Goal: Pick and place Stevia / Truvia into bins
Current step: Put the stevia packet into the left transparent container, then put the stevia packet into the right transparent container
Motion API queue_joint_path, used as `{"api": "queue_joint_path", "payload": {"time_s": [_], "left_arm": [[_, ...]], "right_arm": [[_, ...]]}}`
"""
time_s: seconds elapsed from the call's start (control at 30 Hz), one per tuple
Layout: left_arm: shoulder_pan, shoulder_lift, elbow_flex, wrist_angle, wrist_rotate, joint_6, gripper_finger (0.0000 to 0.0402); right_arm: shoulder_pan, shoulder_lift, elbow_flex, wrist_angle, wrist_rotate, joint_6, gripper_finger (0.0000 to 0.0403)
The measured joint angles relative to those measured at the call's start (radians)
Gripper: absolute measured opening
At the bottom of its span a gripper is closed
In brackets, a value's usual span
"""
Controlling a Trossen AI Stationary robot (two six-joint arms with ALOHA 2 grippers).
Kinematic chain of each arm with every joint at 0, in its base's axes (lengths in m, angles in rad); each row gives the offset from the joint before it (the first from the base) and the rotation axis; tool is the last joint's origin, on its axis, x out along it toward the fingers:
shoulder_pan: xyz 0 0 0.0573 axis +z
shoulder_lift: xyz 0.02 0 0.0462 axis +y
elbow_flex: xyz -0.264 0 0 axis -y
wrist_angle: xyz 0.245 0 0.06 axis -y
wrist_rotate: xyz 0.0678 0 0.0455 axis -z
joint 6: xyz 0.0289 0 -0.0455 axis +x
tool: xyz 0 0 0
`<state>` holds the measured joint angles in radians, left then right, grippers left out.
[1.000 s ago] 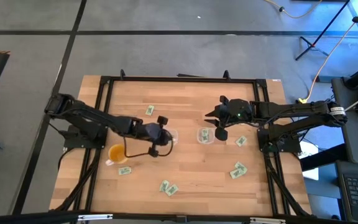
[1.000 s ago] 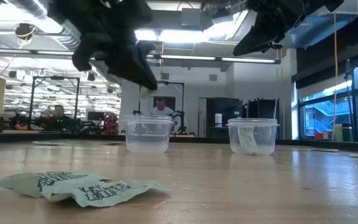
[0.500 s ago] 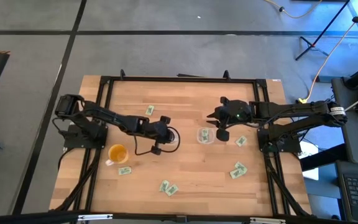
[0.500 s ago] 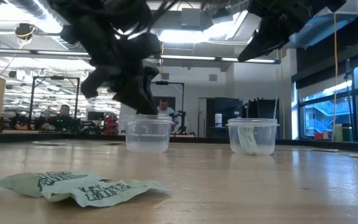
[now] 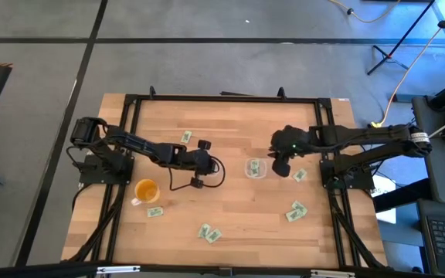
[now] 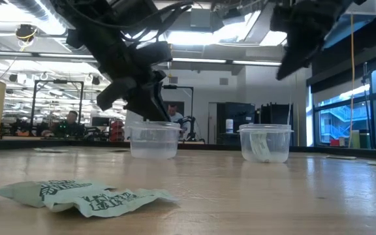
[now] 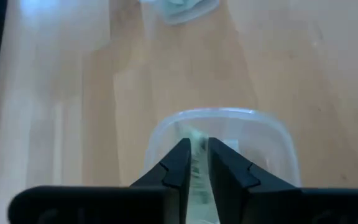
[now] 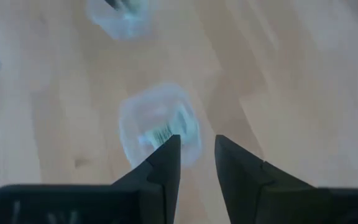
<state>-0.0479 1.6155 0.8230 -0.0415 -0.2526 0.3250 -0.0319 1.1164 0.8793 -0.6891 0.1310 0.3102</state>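
Note:
My left gripper [image 7: 196, 163] is just opening to let go of a green and white Stevia packet [image 7: 196, 146] right over the left clear bin [image 7: 219, 146], with its tips at the bin's rim [image 6: 150, 112]. My right gripper [image 8: 194, 152] is open and empty, above and just right of the right clear bin [image 8: 160, 124], which holds one packet [image 6: 258, 145]. In the high view the bins stand at mid table, left bin [image 5: 215, 171] and right bin [image 5: 254, 168]. Loose packets lie flat on the wood [image 5: 185, 137] [image 5: 209, 232] [image 5: 296, 210] [image 5: 300, 175]. My left gripper has parted its two fingers [image 7: 180, 163] slightly to release the packet, with the packet's edge [image 7: 197, 138] showing in the narrow gap. The fingers slant down from the table's left side. The packet is lifted clear of the table and points into the bin's mouth; its lower end is hidden.
An orange cup [image 5: 146, 189] stands near the left arm, with a packet [image 5: 154, 211] beside it. Two crumpled packets [image 6: 83, 194] lie close to the low camera. A black frame rail [image 5: 222, 98] borders the table. People sit in the room behind.
My left gripper has moved a little toward the table's right and come down, bringing its packet from above the left bin to the bin's rim. My right gripper has drawn back from the right bin toward the table's right and tipped more steeply downward.

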Motion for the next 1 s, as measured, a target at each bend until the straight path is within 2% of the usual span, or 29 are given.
{"api": "queue_joint_path", "payload": {"time_s": [0.3, 0.5, 0.7, 0.83, 1.0], "left_arm": [[-0.001, -0.005, 0.0, 0.048, 0.041, -0.025, 0.0096], [-0.003, -0.059, 0.011, 0.038, 0.038, -0.038, 0.011], [0.009, -0.179, 0.018, 0.032, 0.038, -0.078, 0.0114], [0.035, -0.282, 0.018, 0.039, 0.042, -0.11, 0.0114], [0.075, -0.379, 0.018, -0.001, 0.127, -0.133, 0.0114]], "right_arm": [[0.0, 0.0, 0.008, -0.217, -0.001, 0.252, 0.0102], [0.0, 0.0, -0.018, -0.326, -0.002, 0.368, 0.0102], [0.003, 0.0, -0.106, -0.326, -0.005, 0.473, 0.0102], [0.006, 0.0, -0.16, -0.308, -0.062, 0.527, 0.0102], [0.031, 0.001, -0.248, -0.179, -0.137, 0.524, 0.0102]]}}
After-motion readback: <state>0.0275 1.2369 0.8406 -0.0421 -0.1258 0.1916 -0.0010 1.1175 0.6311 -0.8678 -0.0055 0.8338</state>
